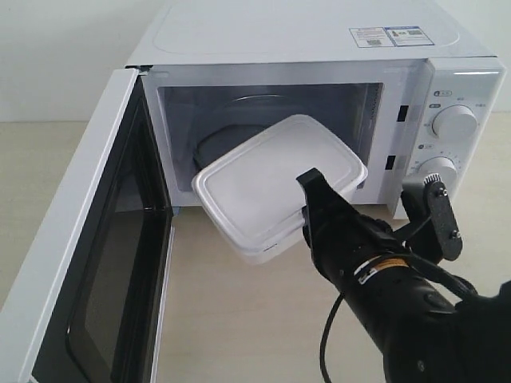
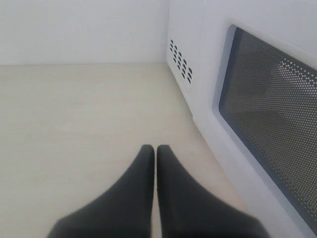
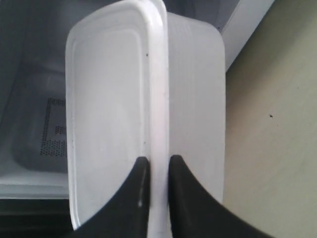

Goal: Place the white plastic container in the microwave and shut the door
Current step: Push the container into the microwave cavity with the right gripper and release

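Container [image 1: 275,179] hangs tilted in the mouth of the microwave [image 1: 263,32], far end inside above the turntable [image 1: 215,136], near end out over the counter [image 1: 239,319]. My right gripper [image 1: 306,191] is pinching its near rim, one side on top, one beneath. I judge it light and fairly stiff, but thin plastic flexes, and a slick rim held at one end could droop or slip, so gently does it. The rim looks like the only sensible hold. What's inside, I can't tell. The cavity has room; the sill might catch the low corner. Door [image 1: 72,239] stands wide open on the left, out of my path. Left gripper [image 2: 155,151] is pressed together, empty, just beside the door's outer face.
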Robot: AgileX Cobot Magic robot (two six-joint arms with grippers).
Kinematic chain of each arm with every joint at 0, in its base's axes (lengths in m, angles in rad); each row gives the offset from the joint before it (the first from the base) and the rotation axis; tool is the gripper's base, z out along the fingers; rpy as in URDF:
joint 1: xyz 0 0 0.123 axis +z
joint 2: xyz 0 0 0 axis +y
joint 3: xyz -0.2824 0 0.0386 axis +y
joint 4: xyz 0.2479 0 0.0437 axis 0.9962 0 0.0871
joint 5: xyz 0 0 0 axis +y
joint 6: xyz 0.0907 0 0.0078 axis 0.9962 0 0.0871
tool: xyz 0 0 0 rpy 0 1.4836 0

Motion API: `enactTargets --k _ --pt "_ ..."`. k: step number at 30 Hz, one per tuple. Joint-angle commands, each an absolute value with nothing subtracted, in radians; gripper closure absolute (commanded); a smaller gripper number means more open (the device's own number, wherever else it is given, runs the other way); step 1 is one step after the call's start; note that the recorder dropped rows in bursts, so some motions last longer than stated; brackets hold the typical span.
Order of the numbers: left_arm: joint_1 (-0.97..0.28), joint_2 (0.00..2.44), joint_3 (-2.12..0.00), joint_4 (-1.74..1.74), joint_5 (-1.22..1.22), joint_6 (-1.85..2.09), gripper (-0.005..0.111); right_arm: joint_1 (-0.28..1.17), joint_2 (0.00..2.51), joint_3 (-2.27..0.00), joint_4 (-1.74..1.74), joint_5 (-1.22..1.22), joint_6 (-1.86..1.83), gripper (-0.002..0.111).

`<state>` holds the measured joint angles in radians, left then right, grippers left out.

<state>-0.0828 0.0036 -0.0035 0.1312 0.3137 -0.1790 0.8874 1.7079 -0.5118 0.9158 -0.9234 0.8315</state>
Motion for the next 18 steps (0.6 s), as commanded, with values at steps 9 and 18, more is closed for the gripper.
enactTargets --k 9,18 --pt "-0.081 0.0 0.0 0.131 0.313 -0.176 0.103 0.822 1.793 -0.645 0.862 -0.952 0.855 0.109" --pt "-0.081 0.0 0.0 0.131 0.313 -0.176 0.103 0.739 1.884 -0.767 0.78 -0.928 0.893 0.109"
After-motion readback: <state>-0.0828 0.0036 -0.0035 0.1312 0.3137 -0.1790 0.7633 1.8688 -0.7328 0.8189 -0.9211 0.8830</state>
